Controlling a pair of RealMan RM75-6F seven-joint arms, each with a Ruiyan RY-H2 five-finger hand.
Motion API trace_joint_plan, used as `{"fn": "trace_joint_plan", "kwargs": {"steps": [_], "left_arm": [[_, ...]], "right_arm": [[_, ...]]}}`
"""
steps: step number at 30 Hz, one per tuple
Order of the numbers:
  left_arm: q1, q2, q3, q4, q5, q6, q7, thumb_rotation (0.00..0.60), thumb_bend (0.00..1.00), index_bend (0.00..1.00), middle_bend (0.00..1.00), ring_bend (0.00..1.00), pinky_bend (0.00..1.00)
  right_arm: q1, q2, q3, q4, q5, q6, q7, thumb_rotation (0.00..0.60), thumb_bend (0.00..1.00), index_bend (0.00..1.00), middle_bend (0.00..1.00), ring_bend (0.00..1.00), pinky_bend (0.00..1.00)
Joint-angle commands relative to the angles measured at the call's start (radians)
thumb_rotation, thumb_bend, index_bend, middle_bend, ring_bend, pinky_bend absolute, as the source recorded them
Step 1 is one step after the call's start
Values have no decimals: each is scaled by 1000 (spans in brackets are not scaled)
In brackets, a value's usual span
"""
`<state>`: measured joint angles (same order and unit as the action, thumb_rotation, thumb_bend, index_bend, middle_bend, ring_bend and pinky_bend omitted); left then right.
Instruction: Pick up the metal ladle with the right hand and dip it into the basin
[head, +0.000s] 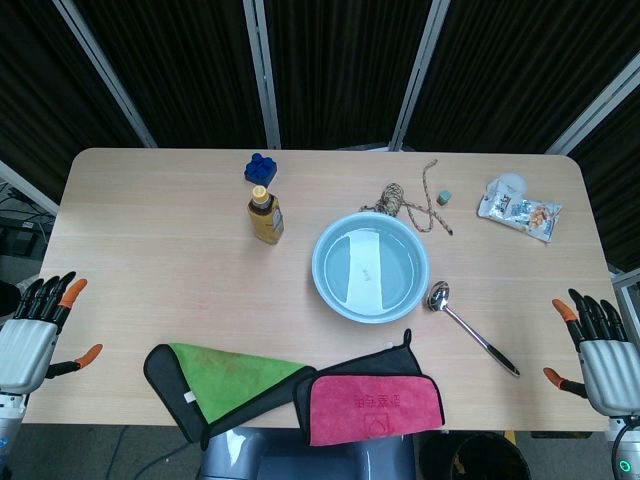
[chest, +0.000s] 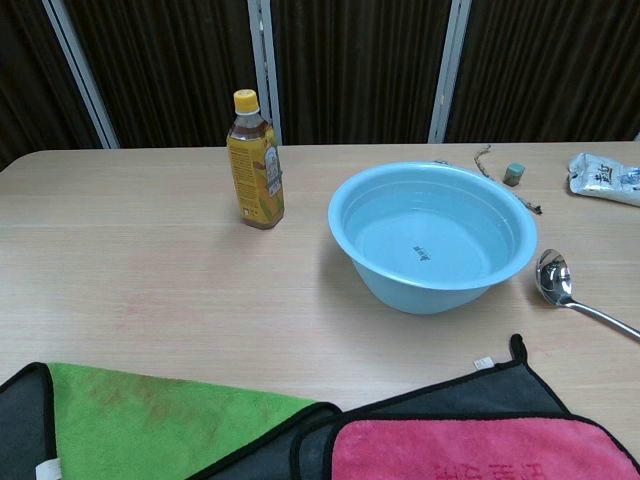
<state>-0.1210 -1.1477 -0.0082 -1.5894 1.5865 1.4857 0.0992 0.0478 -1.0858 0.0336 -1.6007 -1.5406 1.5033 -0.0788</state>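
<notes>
A metal ladle (head: 470, 327) lies flat on the table just right of the light blue basin (head: 331, 290), bowl end near the basin and handle running toward the front right. In the chest view the ladle (chest: 560, 285) rests beside the basin (chest: 400, 283), which holds water. My right hand (head: 598, 345) hovers off the table's right front corner, fingers spread, holding nothing, well right of the ladle's handle. Off the left front edge my left hand (head: 35, 332) also hangs with fingers spread and nothing in it. Neither hand shows in the chest view.
A tea bottle (head: 265, 215) stands left of the basin with a blue block (head: 260, 168) behind it. Coiled rope (head: 405, 203) and a snack packet (head: 519, 208) lie at the back right. Green (head: 225, 380) and pink (head: 372, 405) cloths lie along the front edge.
</notes>
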Motion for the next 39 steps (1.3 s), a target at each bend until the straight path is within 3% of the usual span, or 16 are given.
{"fn": "trace_joint_plan", "kwargs": {"steps": [1,10,16,22,30,39], "left_arm": [[2,1,1,0,1,3,0,444,201,0,0,0,0],[12,2,5,-6,7,20,5,446,200,0,0,0,0],[11,12,-2,2,9,31,-34,445,199,0,0,0,0],[11,34,-6,-17,-15,16,-65,442,199,0,0,0,0],[1,47,-3,-16,-10,0,-106,442,199,0,0,0,0],[-28,60,-7,-5,-26,-57,-159,447,200,0,0,0,0]], "right_arm": [[-1,-3,-1,2,-3,0,-2,600,45,0,0,0,0],[3,0,-9,-2,-12,-11,0,600,46,43,0,0,0],[9,-10,-9,-8,6,-36,-27,600,91,206,0,0,0],[46,-18,-56,-23,-20,-145,-39,600,157,386,0,0,0],[94,-84,-66,-32,1,-251,-133,600,184,439,0,0,0],[158,-217,-9,37,146,-364,-244,600,199,412,0,0,0]]}}
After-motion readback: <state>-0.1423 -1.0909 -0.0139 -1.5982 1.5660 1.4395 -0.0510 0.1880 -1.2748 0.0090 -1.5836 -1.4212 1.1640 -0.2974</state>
